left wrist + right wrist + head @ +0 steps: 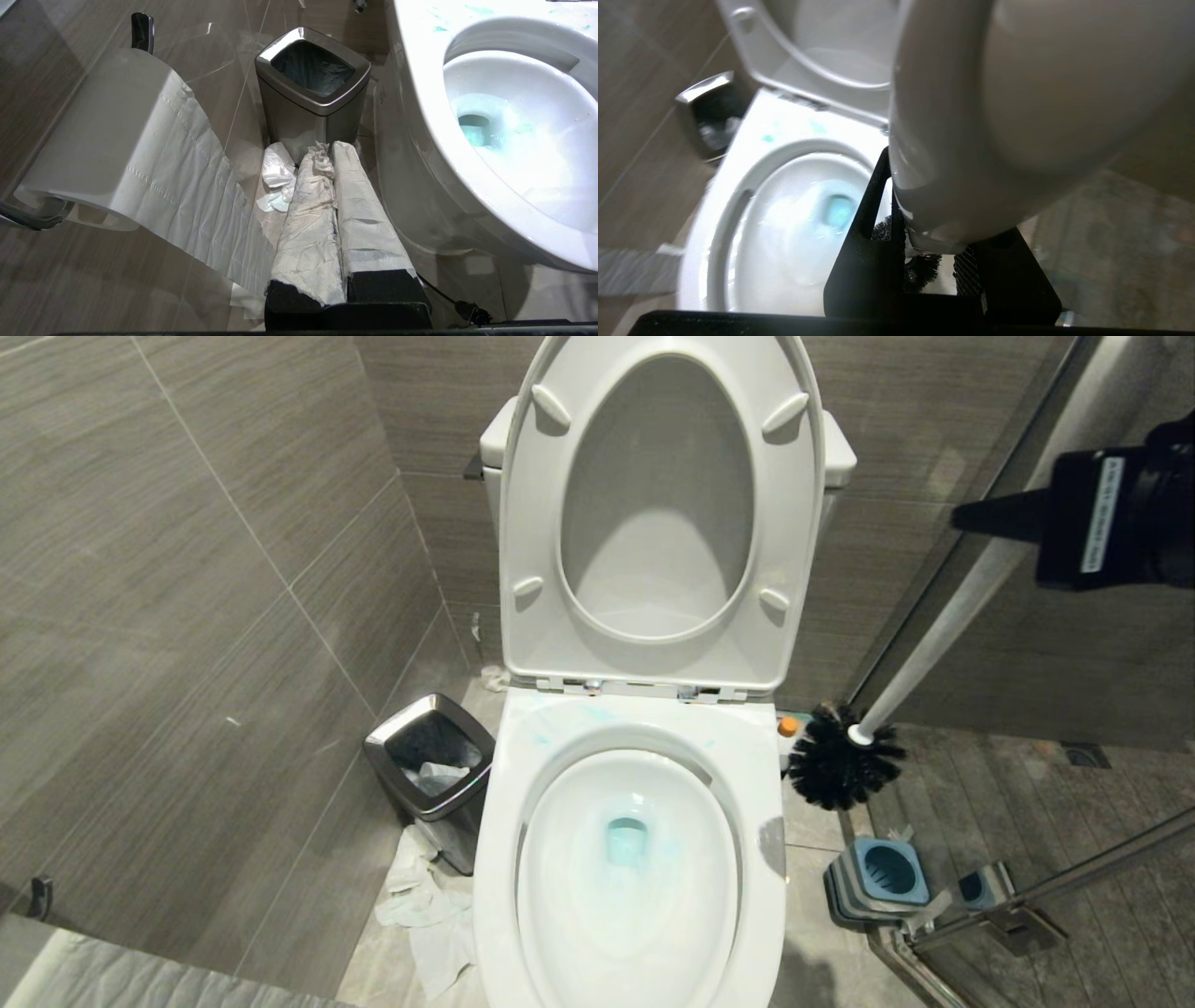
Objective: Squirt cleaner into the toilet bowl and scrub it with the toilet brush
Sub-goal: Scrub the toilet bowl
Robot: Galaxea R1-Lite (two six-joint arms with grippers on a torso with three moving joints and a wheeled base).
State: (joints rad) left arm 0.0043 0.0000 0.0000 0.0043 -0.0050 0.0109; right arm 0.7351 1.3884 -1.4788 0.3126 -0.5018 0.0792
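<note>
Right pincer (924,261) is clamped on the handle of the toilet brush (845,765) and holds it in the air. The black bristle head hangs just beside the right edge of the toilet bowl (504,821), above the floor and the blue brush holder (882,877). It is not in the bowl yet.

Blue cleaner (627,840) tints the water at the bottom, and thin blue smears sit on the back rim.

To do this step well, I think the brush head should swing left over the rim, go down into the bowl, and rub all round the wall where the blue is. Go slow so drips do not fall on the floor.

Left pincer (334,219) is closed, wrapped in paper, parked near the trash bin (313,88).

A white label on the right arm has writing too small to read.
</note>
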